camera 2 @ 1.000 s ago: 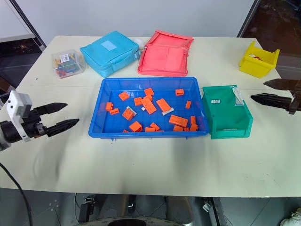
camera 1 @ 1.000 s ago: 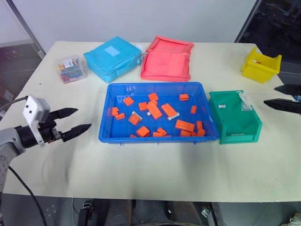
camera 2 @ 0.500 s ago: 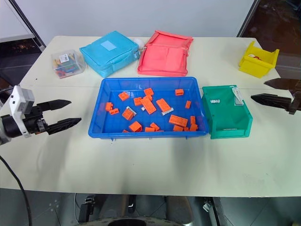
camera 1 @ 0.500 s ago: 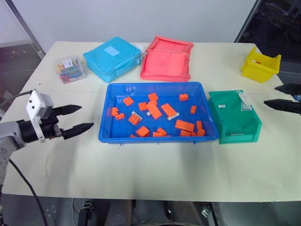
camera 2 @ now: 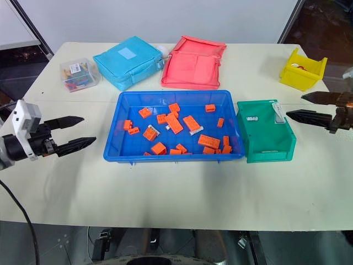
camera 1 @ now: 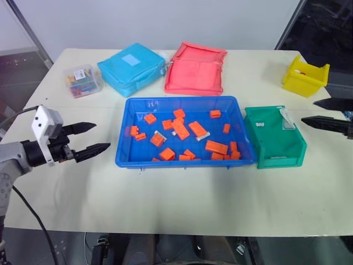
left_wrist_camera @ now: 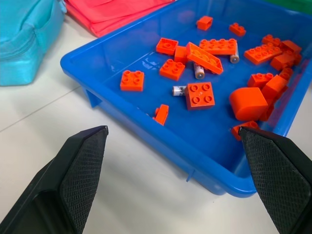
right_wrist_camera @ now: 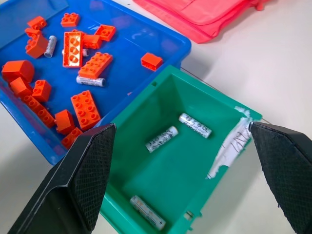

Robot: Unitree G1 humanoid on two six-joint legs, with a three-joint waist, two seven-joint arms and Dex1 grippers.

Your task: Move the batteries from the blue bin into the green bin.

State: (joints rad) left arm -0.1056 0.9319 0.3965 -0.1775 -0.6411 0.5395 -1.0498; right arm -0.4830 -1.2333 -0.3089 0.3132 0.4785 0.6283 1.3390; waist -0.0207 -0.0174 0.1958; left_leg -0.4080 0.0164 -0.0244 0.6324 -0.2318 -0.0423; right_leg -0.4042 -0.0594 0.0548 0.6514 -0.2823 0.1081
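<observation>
Now hovering both grippers, spread wide and empty.
I'm lining my right gripper on slim silvery batteries (left_wrist_camera: 198, 71) in the shallow blue plastic tray (camera 1: 185, 101); perhaps three remain among orange blocks (camera 1: 217, 147); green bin (right_wrist_camera: 214, 105) holds three, right gripper (camera 2: 309, 107) beside it.

Cream-white table (camera 1: 182, 204), rounded corners. Directly on it: blue bin (camera 1: 237, 161) centre, green bin (camera 1: 278, 160) touching its right end. Yellow bin (camera 1: 305, 77) far right. Light-blue pouch (camera 1: 131, 68) and red pouch (camera 1: 195, 69) behind. Clear box (camera 1: 83, 80) far left.
</observation>
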